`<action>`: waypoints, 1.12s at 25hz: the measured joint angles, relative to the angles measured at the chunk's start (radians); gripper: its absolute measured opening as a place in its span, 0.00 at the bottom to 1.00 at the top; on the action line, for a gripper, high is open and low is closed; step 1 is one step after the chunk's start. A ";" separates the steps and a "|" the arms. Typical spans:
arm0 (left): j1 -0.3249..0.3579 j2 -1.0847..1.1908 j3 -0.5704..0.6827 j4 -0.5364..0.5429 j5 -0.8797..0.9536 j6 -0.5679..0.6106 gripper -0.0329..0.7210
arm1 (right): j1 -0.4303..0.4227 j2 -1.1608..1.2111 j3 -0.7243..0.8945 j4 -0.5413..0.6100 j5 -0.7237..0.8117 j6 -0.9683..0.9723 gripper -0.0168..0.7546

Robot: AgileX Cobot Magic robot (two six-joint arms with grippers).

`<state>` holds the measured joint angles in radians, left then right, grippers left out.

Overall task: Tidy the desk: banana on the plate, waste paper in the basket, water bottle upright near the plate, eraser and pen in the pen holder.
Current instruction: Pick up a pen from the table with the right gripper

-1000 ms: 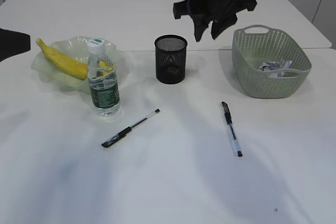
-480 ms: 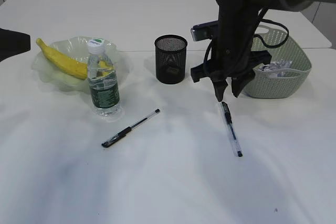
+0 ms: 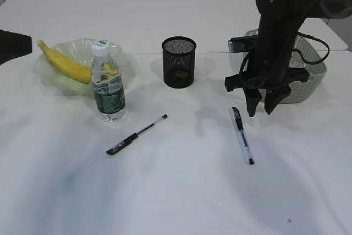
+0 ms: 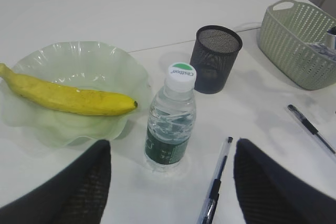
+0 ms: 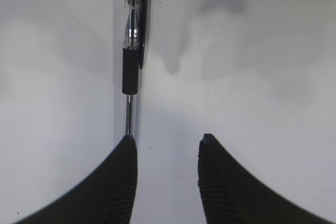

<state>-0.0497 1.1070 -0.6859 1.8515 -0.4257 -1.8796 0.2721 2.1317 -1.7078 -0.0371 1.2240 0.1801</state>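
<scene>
Nearest to me on the white table (image 3: 176, 191) lie two pens, well apart. The left pen (image 3: 136, 134) lies at a slant, its dark grip end toward me, just in front of the water bottle. The right pen (image 3: 242, 135) points roughly away from me, its black cap at the far end.

Just to the right of that cap hangs the right gripper (image 3: 263, 104), pointing straight down, its two dark fingers spread apart with nothing between them. In the right wrist view the pen (image 5: 132, 61) lies off to one side of the gap, in line with one finger (image 5: 123, 177) rather than between the pair; I cannot tell whether that finger touches it.

A step further back, the water bottle (image 3: 108, 83) stands upright with its white cap on, just in front of the pale green plate (image 3: 55, 78). The banana (image 3: 66, 63) lies on that plate. To the right of it stands the black mesh pen holder (image 3: 179, 61), with a small object inside that I cannot make out clearly.

The green basket (image 3: 308, 75) sits behind the right arm, mostly screened by it.

The left gripper (image 4: 170, 182) shows in its own wrist view and at the left edge of the high view, fingers wide apart and empty, hanging to the left of the bottle and the left pen.
</scene>
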 joint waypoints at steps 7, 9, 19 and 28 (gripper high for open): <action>0.000 0.000 0.000 0.000 -0.002 0.000 0.73 | -0.009 0.008 0.000 0.074 -0.006 -0.029 0.41; 0.000 0.000 0.000 0.000 -0.002 0.000 0.73 | -0.009 0.023 0.000 0.088 -0.012 -0.035 0.41; 0.000 0.000 0.000 0.000 -0.002 0.000 0.73 | -0.009 0.068 0.000 0.095 -0.057 -0.039 0.41; 0.000 0.000 0.000 0.000 -0.002 0.000 0.73 | -0.009 0.092 0.002 0.097 -0.104 -0.024 0.41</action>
<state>-0.0497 1.1070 -0.6859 1.8515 -0.4274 -1.8796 0.2626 2.2241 -1.7063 0.0599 1.1203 0.1561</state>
